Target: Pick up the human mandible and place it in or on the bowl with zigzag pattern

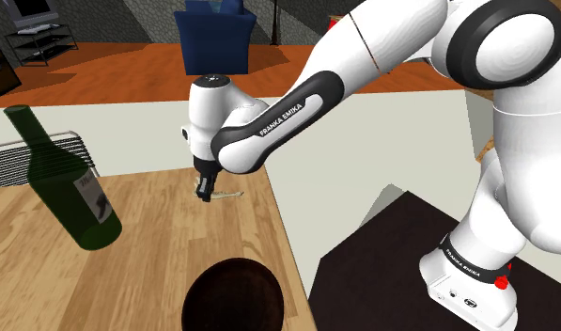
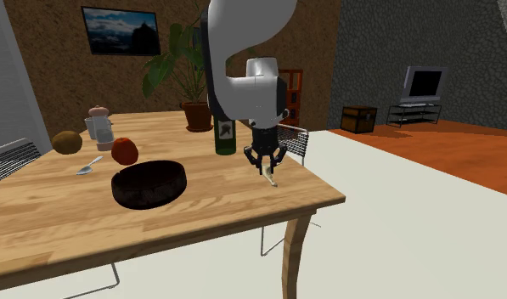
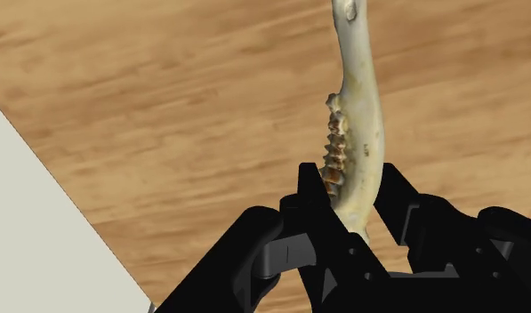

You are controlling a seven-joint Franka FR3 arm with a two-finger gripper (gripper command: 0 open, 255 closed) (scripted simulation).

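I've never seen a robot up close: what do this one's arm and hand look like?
The arm is rounded white segments with dark grey joints; one dark band carries white FRANKA EMIKA lettering. Its gripper is all black, with two blocky fingers.

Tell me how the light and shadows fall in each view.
Shoulder view: light wooden table evenly lit; dark round bowl nearly black, no pattern readable. Second exterior view: dimmer overall, no hard shadow seen under the black gripper. Wrist view: pale toothed jawbone evenly lit, without glare, clasped in the gripper.
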